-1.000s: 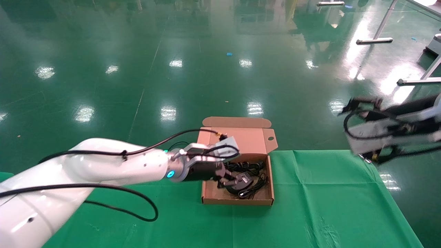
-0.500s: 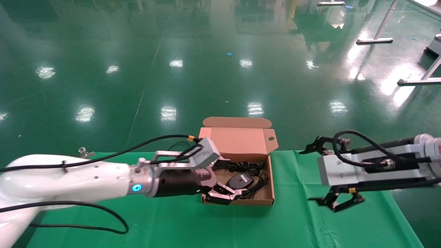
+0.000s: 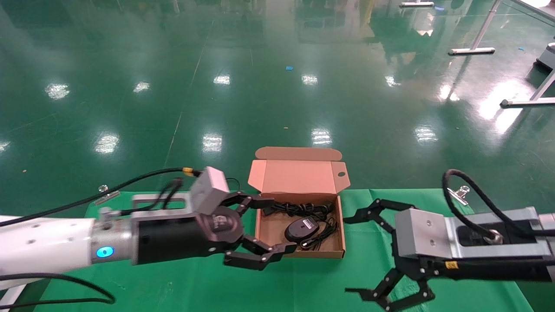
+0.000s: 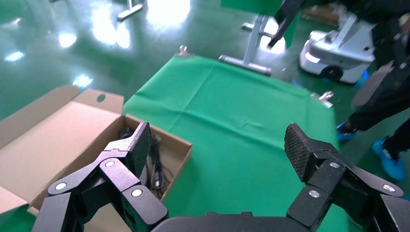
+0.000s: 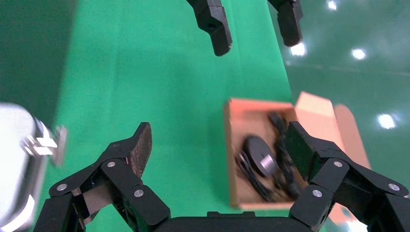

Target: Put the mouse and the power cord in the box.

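Observation:
The brown cardboard box (image 3: 299, 254) stands on the green table with its flap lid (image 3: 299, 177) raised at the far side. In it lie the black mouse (image 3: 301, 228), white label up, and the coiled black power cord (image 3: 299, 209) behind it. My left gripper (image 3: 282, 224) is open and holds nothing; it hovers at the box's left wall. My right gripper (image 3: 347, 255) hangs open and empty over the cloth, right of the box. The right wrist view shows the right gripper (image 5: 218, 135), the box (image 5: 230, 159), the mouse (image 5: 258, 154) and the cord (image 5: 284, 166). The left wrist view shows the left gripper (image 4: 217, 137) and a box corner (image 4: 178, 151).
A green cloth (image 3: 390, 216) covers the table; its far edge runs just behind the box. Metal clips (image 3: 462, 191) (image 3: 103, 189) hold the cloth at that edge. Beyond is shiny green floor. A white wheeled machine (image 4: 333, 48) and a person's legs stand off the table's right end.
My left gripper has pulled back out of the box to the left, leaving the mouse lying inside. My right arm has swung down and in toward the box, gripper open.

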